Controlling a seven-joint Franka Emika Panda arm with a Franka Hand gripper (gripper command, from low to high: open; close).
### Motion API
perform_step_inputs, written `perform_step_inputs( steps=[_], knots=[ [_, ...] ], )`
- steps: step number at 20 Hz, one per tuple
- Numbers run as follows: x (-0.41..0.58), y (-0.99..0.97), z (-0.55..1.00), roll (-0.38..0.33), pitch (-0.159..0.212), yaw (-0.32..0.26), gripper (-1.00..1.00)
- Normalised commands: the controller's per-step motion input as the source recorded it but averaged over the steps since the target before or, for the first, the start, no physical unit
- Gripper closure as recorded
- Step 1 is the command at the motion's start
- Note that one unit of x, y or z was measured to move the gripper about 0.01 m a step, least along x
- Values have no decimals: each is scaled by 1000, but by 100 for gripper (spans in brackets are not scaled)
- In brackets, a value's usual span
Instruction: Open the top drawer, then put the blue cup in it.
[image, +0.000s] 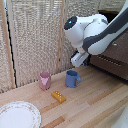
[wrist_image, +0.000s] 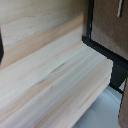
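Blue cup (image: 72, 78) stands on the wooden bench (image: 95, 102), near the pink cup (image: 45, 80). The hand (image: 84, 62) hovers above by the dresser; it is open, not clenched.

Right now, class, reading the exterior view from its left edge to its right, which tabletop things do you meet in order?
Patterned plate → pink cup → yellow block → blue cup → dark wooden dresser.
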Motion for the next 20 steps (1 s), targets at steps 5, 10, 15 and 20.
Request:
perform_step_inputs(
  steps=[5, 10, 15, 20],
  knots=[
    [587, 0, 0, 103, 13, -223, -100],
    [601, 1, -37, 197, 29, -198, -100],
    [535, 22, 0, 305, 45, -160, -100],
    [386, -22, 0, 371, 109, -123, -100]
  ],
)
